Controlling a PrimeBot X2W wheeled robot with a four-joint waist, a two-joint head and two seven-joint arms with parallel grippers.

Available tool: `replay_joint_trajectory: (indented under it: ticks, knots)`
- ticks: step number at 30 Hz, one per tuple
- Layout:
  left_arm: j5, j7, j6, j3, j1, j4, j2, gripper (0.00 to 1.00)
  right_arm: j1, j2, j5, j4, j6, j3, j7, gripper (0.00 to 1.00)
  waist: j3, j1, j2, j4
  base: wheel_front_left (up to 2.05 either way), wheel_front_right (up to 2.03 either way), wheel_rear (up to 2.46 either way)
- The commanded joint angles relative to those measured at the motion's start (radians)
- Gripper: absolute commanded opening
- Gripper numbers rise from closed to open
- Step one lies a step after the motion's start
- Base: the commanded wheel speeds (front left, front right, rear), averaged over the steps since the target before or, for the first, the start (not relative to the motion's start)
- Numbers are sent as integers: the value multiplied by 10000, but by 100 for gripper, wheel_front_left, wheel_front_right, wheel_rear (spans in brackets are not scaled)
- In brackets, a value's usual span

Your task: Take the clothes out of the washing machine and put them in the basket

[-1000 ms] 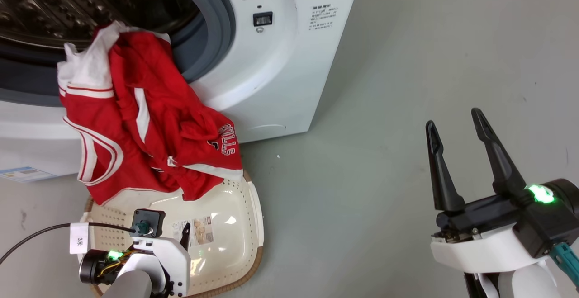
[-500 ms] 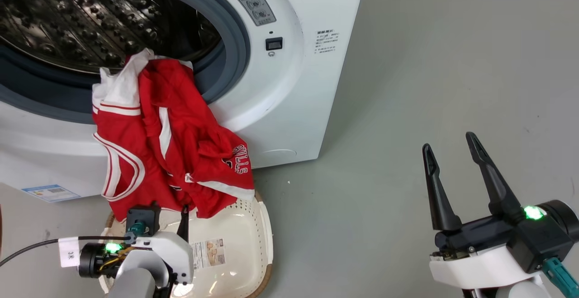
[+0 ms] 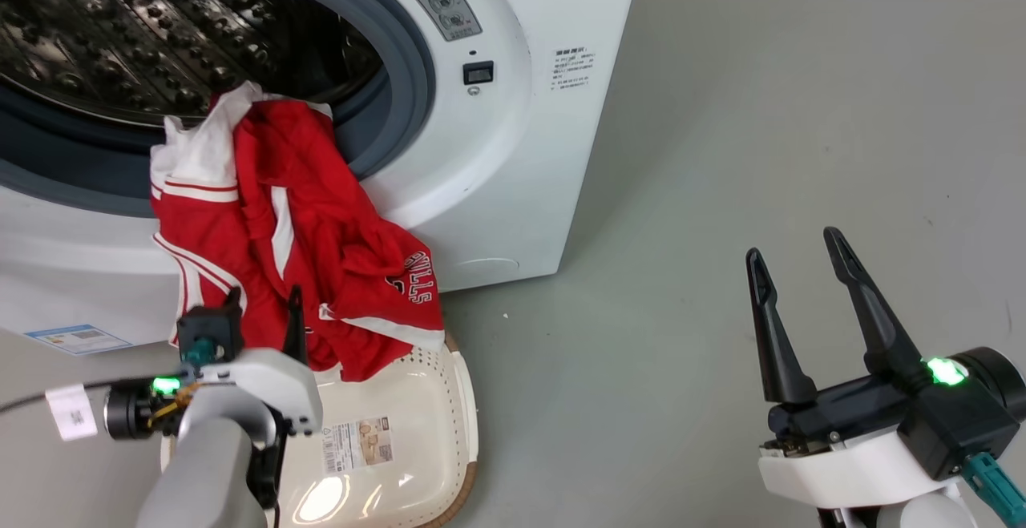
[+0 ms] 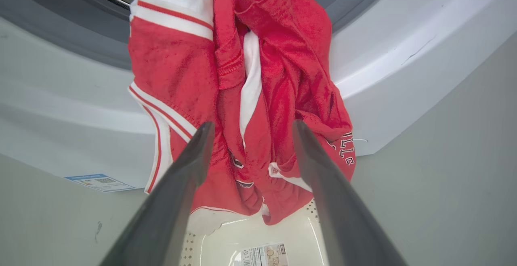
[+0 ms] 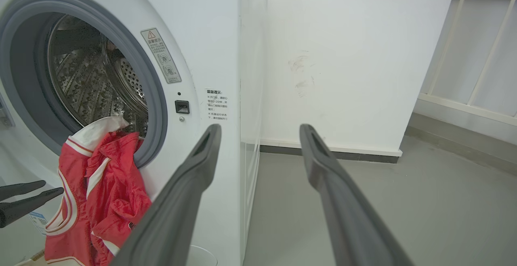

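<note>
**Head view:** I see the red jersey (image 3: 313, 223) draped over the grey door seal (image 3: 401, 111) of the washing machine (image 3: 513, 191). Its white collar end lies at the lip of the steel drum (image 3: 160, 39), and its lower hem hangs into the cream basket (image 3: 465, 400) on the floor below. The garment's long axis runs from the drum mouth down to the basket. My left gripper (image 3: 264, 304) is directly in front of the hanging cloth with its fingers apart. My right gripper (image 3: 793, 251) is parked well apart over bare grey floor (image 3: 721, 111), also spread and holding nothing. I judge that the left arm is the one to make the pull.

**Left wrist view:** The left gripper (image 4: 253, 125) has its two fingers wide apart around the middle folds of the jersey (image 4: 282, 76), which lies straight ahead of them. The basket (image 4: 250, 233) shows below the hem, its label sticker (image 4: 264, 254) facing up. This view shows how the fingers line up with the cloth. It does not show how far they are from it.

**Right wrist view:** The right gripper (image 5: 260, 128) points past the washing machine (image 5: 210, 36) at a white wall (image 5: 343, 56), its fingers apart and empty. From the side, this view shows what the others do not. The left gripper (image 5: 51, 188) has its tips at the edge of the jersey (image 5: 105, 185), but I cannot tell whether they touch it. The top of the jersey is inside the drum (image 5: 93, 84).
</note>
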Motion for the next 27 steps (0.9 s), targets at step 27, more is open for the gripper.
replay_joint_trajectory:
  ticks: [27]
  knots:
    - [451,-27,-136,297,-3639,2783,787,100,-1017,2,420,-212,-7,16,-24,100,1978,1,-1,-817,0,0,0]
